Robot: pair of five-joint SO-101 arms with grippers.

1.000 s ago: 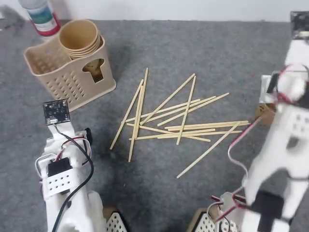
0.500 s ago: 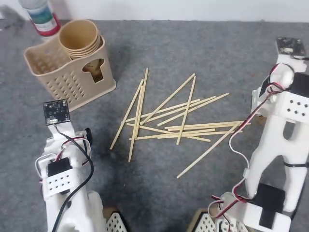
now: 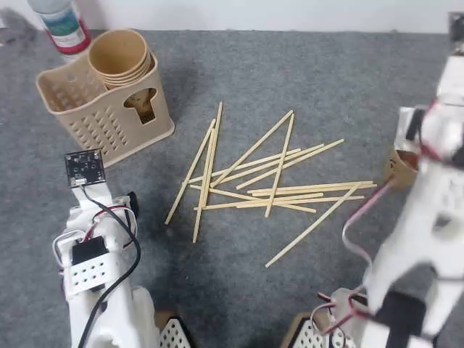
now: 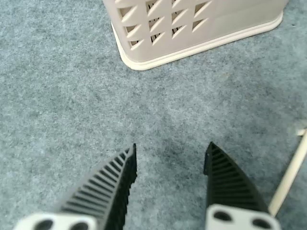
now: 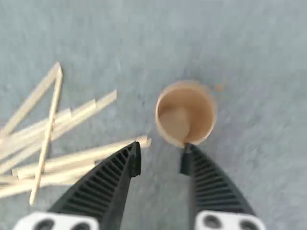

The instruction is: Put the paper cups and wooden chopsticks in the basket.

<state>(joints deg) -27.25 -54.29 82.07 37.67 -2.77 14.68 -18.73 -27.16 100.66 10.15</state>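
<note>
Upright cup (image 5: 185, 113) just ahead of right gripper (image 5: 160, 149), jaws apart, both tips still well above it. Probably light, thin-walled, easily crushed: best pinched gently over the rim. Left gripper (image 4: 170, 154) agape too, basket (image 4: 216, 19) just beyond.

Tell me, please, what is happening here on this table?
Two robot arms are clearing things into a beige basket. A stack of paper cups already sits in the basket. One more paper cup stands on the grey mat, and the right gripper hovers just beside it with its fingers open, not gripping it yet. The wooden chopsticks all lie scattered in the middle of the mat. The left gripper, also open and empty, is near the basket.
</note>
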